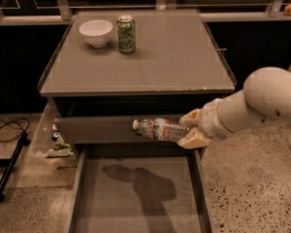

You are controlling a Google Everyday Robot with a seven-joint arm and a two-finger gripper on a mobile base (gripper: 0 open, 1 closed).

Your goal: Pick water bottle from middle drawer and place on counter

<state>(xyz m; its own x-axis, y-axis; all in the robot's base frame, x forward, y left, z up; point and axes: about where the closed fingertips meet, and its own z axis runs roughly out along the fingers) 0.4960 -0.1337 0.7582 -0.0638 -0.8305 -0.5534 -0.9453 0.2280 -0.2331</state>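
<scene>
The water bottle (pixel 159 129), clear with a white cap and a red-and-white label, lies level in the air with its cap pointing left. My gripper (pixel 192 128) is shut on its base end, coming in from the right on a white arm. Bottle and gripper hang above the open middle drawer (pixel 136 198) and in front of the grey drawer front, below the counter's front edge. The bottle's shadow falls on the drawer floor. The counter (pixel 169 57) lies behind and above.
A white bowl (pixel 96 32) and a green drinks can (pixel 126 33) stand at the counter's back left. Clutter and a clear panel (pixel 56 142) sit left of the cabinet. A black cable (pixel 9 130) lies on the floor at left.
</scene>
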